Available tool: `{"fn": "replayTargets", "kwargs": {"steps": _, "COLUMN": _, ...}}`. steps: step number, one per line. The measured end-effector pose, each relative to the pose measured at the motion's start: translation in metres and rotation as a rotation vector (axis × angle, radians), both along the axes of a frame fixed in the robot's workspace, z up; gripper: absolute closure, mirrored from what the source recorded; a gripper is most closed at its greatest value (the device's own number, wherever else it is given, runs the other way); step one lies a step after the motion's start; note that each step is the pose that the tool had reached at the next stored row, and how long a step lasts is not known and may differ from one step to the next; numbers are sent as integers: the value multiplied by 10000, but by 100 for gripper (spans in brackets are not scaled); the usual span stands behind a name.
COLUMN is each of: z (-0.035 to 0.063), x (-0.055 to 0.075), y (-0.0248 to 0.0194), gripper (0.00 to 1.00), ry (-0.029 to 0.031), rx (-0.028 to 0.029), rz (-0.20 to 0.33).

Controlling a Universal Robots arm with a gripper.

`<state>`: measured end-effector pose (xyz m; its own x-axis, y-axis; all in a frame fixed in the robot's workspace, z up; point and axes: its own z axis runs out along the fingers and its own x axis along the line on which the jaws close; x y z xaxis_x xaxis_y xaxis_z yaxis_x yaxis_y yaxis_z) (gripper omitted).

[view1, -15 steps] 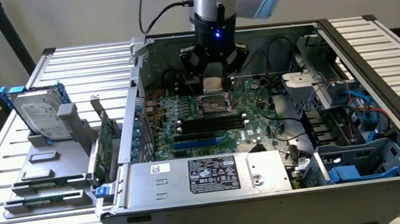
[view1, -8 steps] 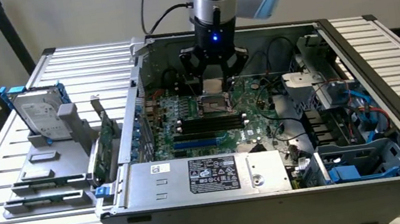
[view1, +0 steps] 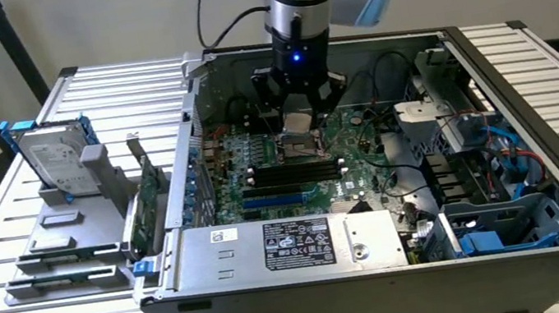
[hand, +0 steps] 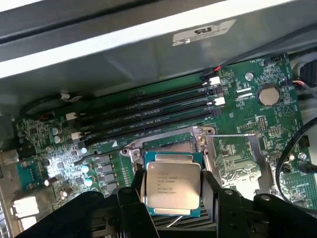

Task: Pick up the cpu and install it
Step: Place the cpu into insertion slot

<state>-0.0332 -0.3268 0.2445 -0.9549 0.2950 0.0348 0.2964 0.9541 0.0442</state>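
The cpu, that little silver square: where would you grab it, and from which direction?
By two opposite thin edges, coming straight down from above. The cpu is a thin flat square, so its broad shiny top gives nothing to pinch. The claw grips it that way, pinching both sides.

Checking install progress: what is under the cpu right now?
The cpu, held between the fingers, hangs over the open socket on the motherboard. One edge of the socket and its frame show; the rest is covered by the cpu.
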Motion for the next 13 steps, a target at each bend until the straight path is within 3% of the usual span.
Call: {"fn": "replayTargets", "kwargs": {"steps": 13, "z": -32, "x": 0, "y": 0, "gripper": 45, "ry": 1, "rx": -1, "rz": -2353}}
